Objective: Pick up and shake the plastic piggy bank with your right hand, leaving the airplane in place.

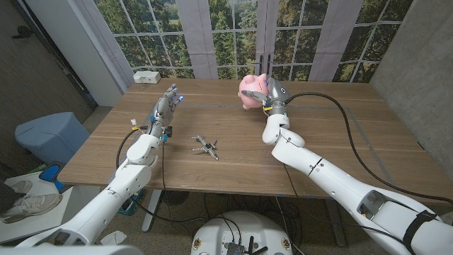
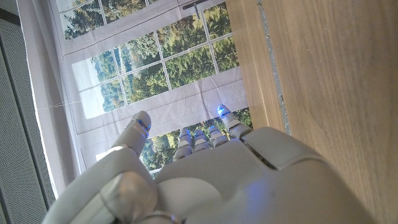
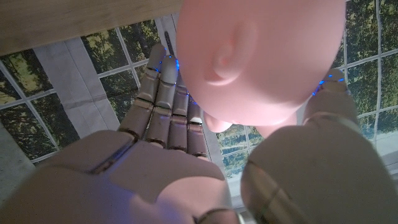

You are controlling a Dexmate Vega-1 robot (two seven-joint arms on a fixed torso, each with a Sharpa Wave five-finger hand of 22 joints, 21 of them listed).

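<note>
The right hand (image 1: 272, 94) grips the pink piggy bank (image 1: 251, 91), fingers (image 3: 165, 93) on one side of the body and the thumb on the other, as the right wrist view shows from close up. In the head view the bank seems to be off the wood, held over the far part of the table (image 1: 340, 134), a little right of its middle; I cannot tell for certain that no foot touches the surface.

The step in hand looks like the shake itself. To do it well, the grasp should stay firm on the round, smooth plastic, which could slip or turn between the fingers. Short, quick movements from the wrist, kept above the far edge region, would serve better than wide swings of the arm.

The airplane (image 1: 205, 146), a small grey toy, lies near the table's middle toward the near edge, well apart from the bank, so shaking where the hand is now keeps it safe.

The left hand (image 1: 164, 108) holds nothing; its fingers are extended close together, over the left part of the table, away from both things.
</note>
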